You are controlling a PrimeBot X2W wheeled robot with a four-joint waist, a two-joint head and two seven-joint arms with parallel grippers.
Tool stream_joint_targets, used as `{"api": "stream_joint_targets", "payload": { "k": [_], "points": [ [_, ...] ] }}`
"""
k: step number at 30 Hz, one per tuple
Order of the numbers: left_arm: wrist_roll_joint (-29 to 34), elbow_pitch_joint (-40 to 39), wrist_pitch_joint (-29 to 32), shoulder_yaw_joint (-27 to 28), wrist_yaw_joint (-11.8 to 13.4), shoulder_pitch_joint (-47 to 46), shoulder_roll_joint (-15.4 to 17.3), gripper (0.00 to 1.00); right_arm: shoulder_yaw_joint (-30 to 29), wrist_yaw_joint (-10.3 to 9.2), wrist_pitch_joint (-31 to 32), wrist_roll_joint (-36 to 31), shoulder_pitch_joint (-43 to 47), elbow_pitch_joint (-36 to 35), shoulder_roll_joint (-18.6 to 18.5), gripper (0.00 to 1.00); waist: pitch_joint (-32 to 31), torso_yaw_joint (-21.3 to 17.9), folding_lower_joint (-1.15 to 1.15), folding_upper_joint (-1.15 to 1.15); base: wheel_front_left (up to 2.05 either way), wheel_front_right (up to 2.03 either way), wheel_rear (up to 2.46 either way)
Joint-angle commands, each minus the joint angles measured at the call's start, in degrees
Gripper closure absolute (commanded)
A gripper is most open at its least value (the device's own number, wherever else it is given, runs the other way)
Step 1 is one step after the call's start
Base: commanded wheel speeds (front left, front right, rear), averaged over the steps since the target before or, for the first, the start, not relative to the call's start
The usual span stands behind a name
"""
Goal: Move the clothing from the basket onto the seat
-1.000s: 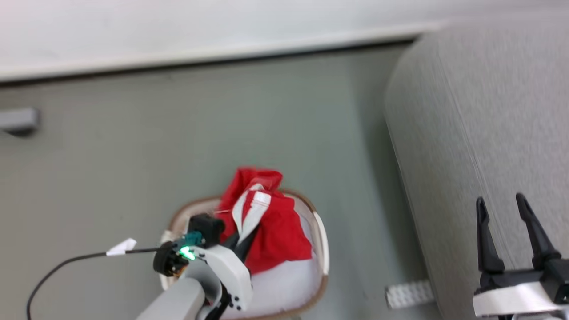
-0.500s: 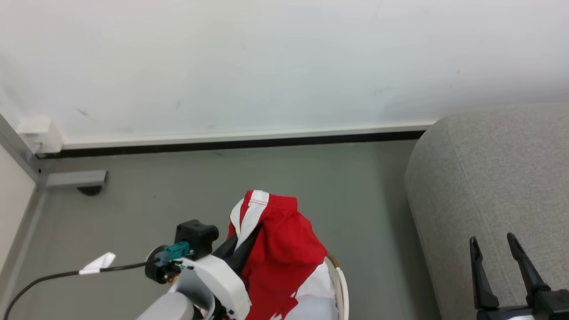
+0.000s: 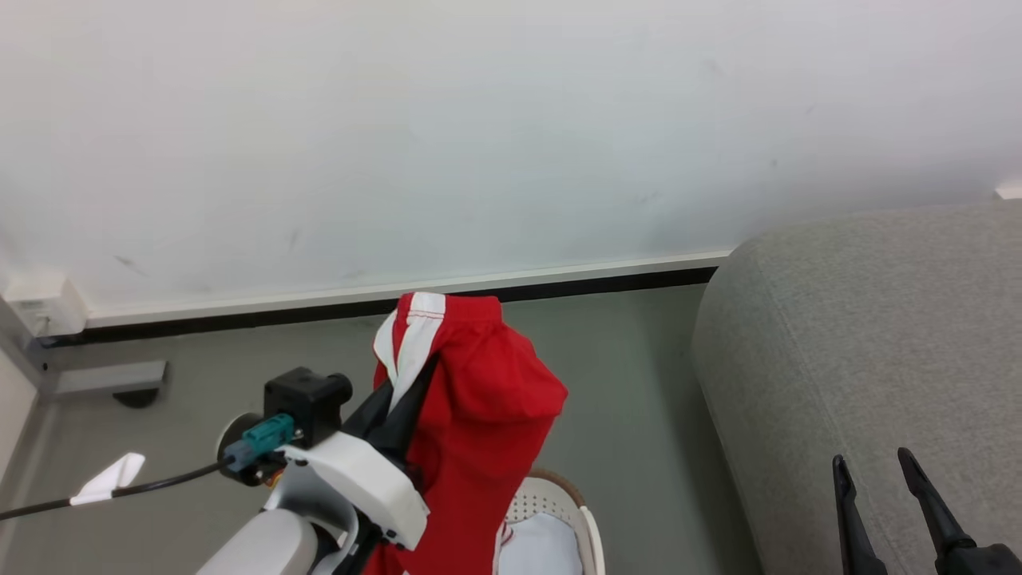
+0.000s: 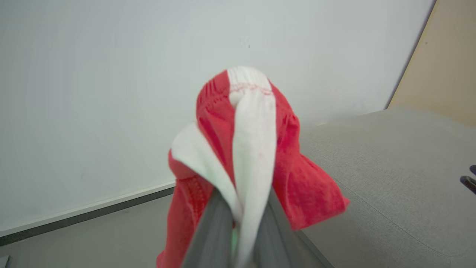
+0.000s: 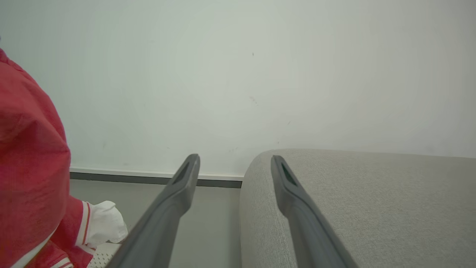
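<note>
Your left gripper (image 4: 240,219) is clamped on a white-striped fold of the red clothing (image 3: 471,399), held up to the left of the seat (image 3: 862,335) and not touching it. The cloth hangs down over the basket (image 3: 589,531), which sits low, also left of the seat. Your right gripper (image 3: 870,457) has its fingers spread apart, holding nothing, over the seat's near side
</note>
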Motion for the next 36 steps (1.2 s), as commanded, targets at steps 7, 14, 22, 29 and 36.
{"api": "stream_joint_targets", "payload": {
  "k": [7, 14, 22, 29, 36],
  "points": [
    [0.1, -1.9, 0.0, 0.5, 1.4, 0.5, 0.4, 1.00, 0.2, -0.12, 0.0, -0.8, 1.1, -0.2, -0.1, 0.00, -0.6, -1.2, 0.01, 0.00, 0.00, 0.00, 0.00],
    [0.2, -1.8, 0.3, -0.6, 0.9, -0.6, -0.5, 1.00, 4.0, -0.12, 0.0, -3.8, -1.1, -1.9, -0.1, 0.00, -0.3, -0.8, 0.01, 0.00, 0.00, 0.00, 0.00],
    [0.3, -0.9, 0.2, -1.7, 0.1, -2.5, -2.0, 1.00, 19.6, -0.12, 0.0, -7.3, -8.9, -0.6, -3.9, 0.00, 0.6, -0.4, 0.01, 0.00, 0.00, 0.00, 0.00],
    [0.8, 0.3, 0.4, -3.5, -1.1, -4.8, -4.0, 1.00, 31.4, -0.12, 0.0, -9.2, -17.8, 7.2, -7.1, 0.00, 0.6, 1.2, 0.01, 0.00, 0.00, 0.00, 0.00],
    [1.2, 1.0, 1.2, -5.8, -2.3, -6.2, -5.6, 1.00, 33.9, -0.13, 0.0, -10.3, -23.1, 14.3, -6.0, 0.00, 0.3, 2.8, 0.01, 0.00, 0.00, 0.00, 0.00]
  ]
}}
